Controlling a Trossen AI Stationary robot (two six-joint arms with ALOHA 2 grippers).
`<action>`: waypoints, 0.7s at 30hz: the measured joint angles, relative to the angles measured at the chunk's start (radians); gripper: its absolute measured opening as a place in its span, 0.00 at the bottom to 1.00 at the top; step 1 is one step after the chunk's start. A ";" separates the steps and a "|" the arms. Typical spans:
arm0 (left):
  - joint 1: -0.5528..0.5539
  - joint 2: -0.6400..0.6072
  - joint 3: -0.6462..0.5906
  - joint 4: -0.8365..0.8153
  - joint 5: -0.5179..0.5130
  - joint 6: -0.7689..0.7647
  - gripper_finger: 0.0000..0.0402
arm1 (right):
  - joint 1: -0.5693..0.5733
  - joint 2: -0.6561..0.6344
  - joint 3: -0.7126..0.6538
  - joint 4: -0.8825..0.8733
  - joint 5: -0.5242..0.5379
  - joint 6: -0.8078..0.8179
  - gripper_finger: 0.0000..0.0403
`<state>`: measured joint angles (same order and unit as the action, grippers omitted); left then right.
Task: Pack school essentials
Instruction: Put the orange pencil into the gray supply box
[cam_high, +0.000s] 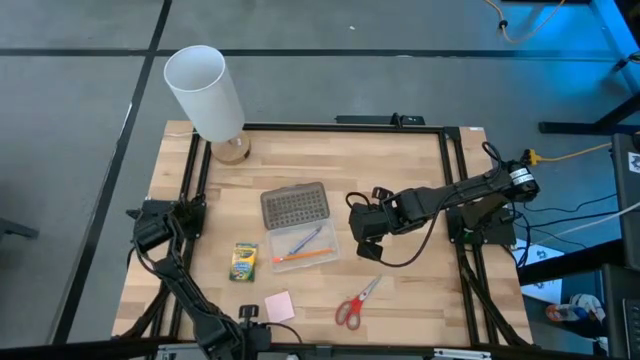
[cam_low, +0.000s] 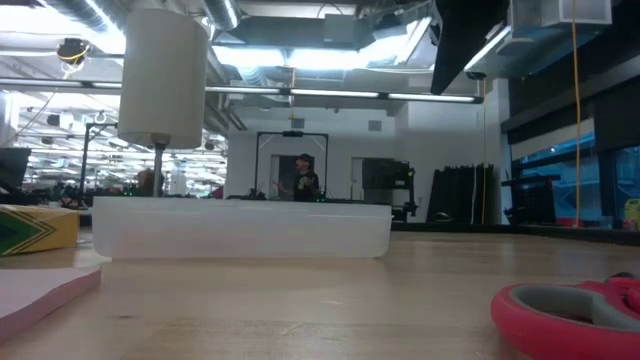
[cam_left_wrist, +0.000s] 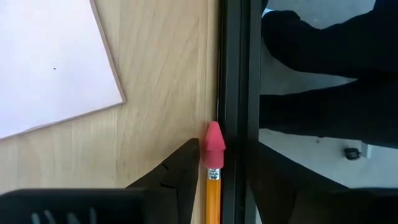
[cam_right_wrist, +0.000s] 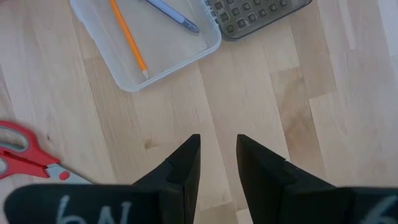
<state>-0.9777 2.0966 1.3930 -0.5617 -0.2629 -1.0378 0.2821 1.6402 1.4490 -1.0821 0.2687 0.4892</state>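
A clear case (cam_high: 303, 247) lies mid-table with an orange pencil (cam_right_wrist: 129, 37) and a blue pen (cam_right_wrist: 175, 17) inside; its grey dotted lid (cam_high: 295, 205) lies just behind it. The crayon box (cam_high: 243, 261), pink sticky pad (cam_high: 279, 306) and red scissors (cam_high: 355, 303) lie flat on the wood. My right gripper (cam_right_wrist: 217, 140) hovers open to the right of the case, over bare wood. My left gripper (cam_high: 248, 318) is at the table's near edge beside the pad. There, a second pencil with a pink eraser (cam_left_wrist: 212, 143) shows along the black rail.
A tall white cylinder (cam_high: 205, 95) stands on a wooden base at the far left corner. A black frame rail (cam_left_wrist: 236, 93) borders the table. In the low view the case (cam_low: 240, 228), the crayon box (cam_low: 35, 228) and the scissors' handle (cam_low: 570, 315) show. Bare wood lies right of the case.
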 joint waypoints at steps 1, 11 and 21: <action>0.001 0.000 -0.001 -0.002 -0.001 0.000 0.30 | 0.000 0.000 0.000 0.000 0.000 0.000 0.26; 0.011 0.008 -0.002 0.001 0.012 0.000 0.09 | 0.000 0.000 0.000 0.000 0.000 0.000 0.26; 0.012 -0.007 0.094 -0.172 -0.005 0.038 0.01 | 0.000 0.000 0.000 0.000 0.000 0.000 0.26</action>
<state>-0.9661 2.0898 1.4875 -0.7337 -0.2679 -1.0000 0.2821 1.6402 1.4490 -1.0817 0.2691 0.4892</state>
